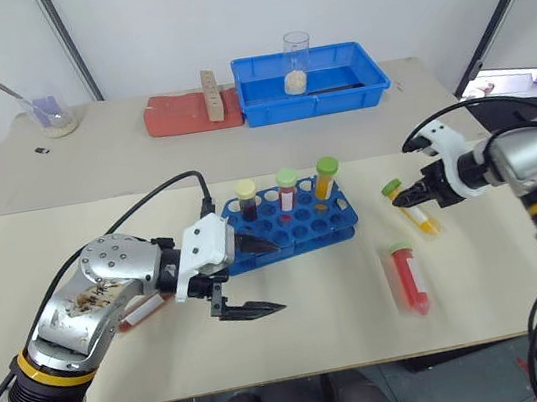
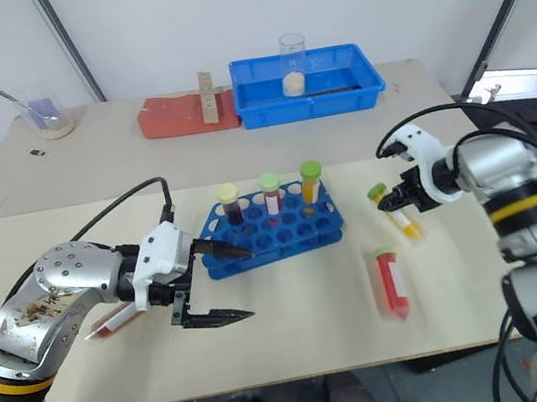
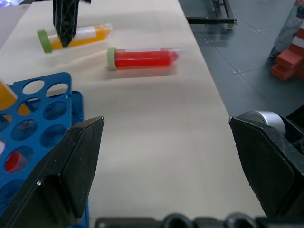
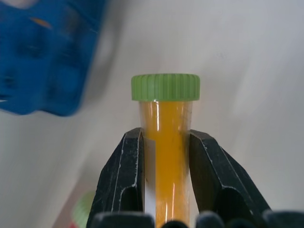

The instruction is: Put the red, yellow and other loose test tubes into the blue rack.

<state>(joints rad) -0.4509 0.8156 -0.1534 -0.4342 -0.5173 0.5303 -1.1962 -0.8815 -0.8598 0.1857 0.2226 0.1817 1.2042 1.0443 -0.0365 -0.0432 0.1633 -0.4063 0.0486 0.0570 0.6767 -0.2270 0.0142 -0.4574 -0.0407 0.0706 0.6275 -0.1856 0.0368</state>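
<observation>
The blue rack [image 1: 297,225] stands mid-table with three capped tubes upright in its back row. To its right, my right gripper [image 1: 406,200] is shut on the yellow tube [image 4: 166,142], just below its green cap [image 4: 165,87]. That tube is tilted, and I cannot tell whether its lower end touches the table. A red tube [image 1: 411,279] with a green cap lies flat nearer the front edge. At the rack's front-left corner my left gripper [image 1: 276,279] is open and empty. Another red tube [image 1: 141,311] lies under my left forearm.
At the back of the far table are a blue bin [image 1: 363,74] holding a glass beaker [image 1: 297,63], a red tray [image 1: 175,115] with a wooden block [image 1: 212,96], and a glass bowl with a spoon [image 1: 54,118]. The table's right edge is farther from the right gripper than the rack is.
</observation>
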